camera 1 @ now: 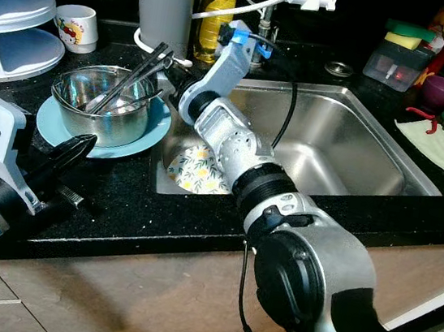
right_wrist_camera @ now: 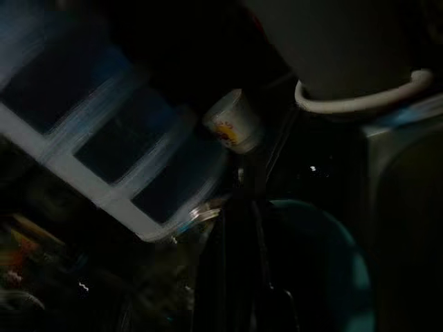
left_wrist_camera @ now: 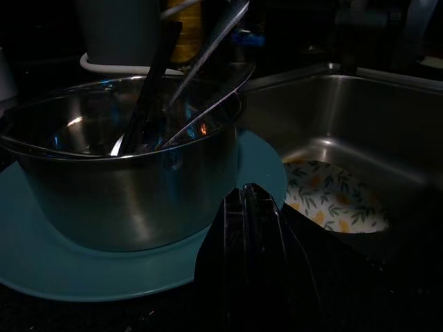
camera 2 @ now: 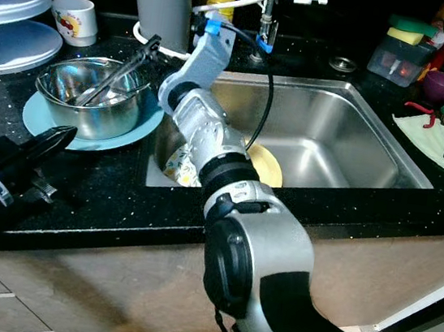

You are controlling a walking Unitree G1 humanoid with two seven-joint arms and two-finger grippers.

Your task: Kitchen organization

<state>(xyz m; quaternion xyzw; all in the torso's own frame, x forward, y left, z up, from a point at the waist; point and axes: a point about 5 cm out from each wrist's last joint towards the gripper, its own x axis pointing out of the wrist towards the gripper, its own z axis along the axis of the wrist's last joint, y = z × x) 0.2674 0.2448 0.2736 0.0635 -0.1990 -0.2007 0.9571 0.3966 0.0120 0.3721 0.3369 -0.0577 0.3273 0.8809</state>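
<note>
Right arm fills the front of the left eye view, reaching across the sink (camera 1: 388,147) corner so that its gripper (camera 1: 164,58) sits at the rim of the steel bowl (camera 1: 102,113), its black fingers among the utensils (camera 1: 131,80) that lean out of the bowl. The bowl stands on a teal plate (camera 1: 148,136) on the dark counter (camera 1: 118,210). A floral plate (camera 1: 197,171) lies in the sink. The left gripper (camera 1: 76,151) hovers low over the counter, just beside the teal plate, its fingers together in a point.

From the right eye view the same layout holds; a yellow plate (camera 2: 267,165) shows behind the arm in the sink, and a mug (camera 2: 76,17) stands beyond the bowl near a white rack (camera 2: 14,32).

The left wrist view confirms the left fingers pressed shut, aimed at the bowl and teal plate, with the utensils crossing above the rim.

The right wrist view is dark and blurred; the fingers look together, perhaps on a utensil, but I cannot tell.

The risk lies in the lift: a utensil levered against the rim could tip the bowl or slide it off the teal plate towards the sink, and a loose grip could drop the utensil onto the plates below.
</note>
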